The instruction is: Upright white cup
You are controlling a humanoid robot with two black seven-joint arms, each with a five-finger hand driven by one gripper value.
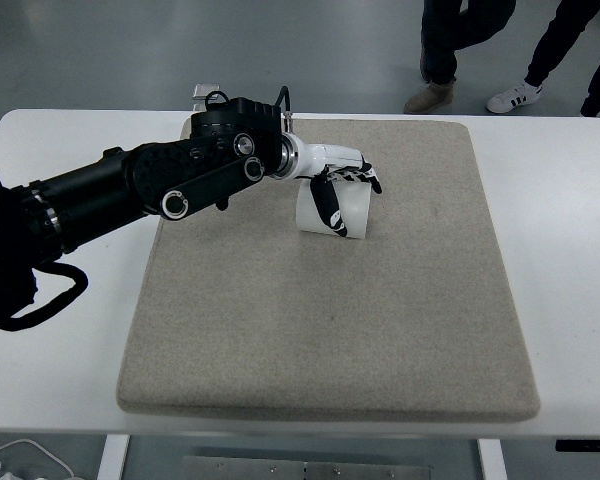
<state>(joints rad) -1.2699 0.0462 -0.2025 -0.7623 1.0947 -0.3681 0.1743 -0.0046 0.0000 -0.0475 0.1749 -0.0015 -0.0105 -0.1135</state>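
Observation:
A white cup (348, 211) lies on its side on the far middle of the grey mat (330, 320). My left hand (342, 190) reaches in from the left over the mat and is shut on the cup: the fingers curl over its top and the thumb presses down its near face. The cup looks slightly tilted under the hand. My right arm does not show.
The mat covers most of the white table (560, 250). Legs and shoes of people (480, 60) stand on the floor beyond the far edge. A white cable (10, 460) lies below the near left corner.

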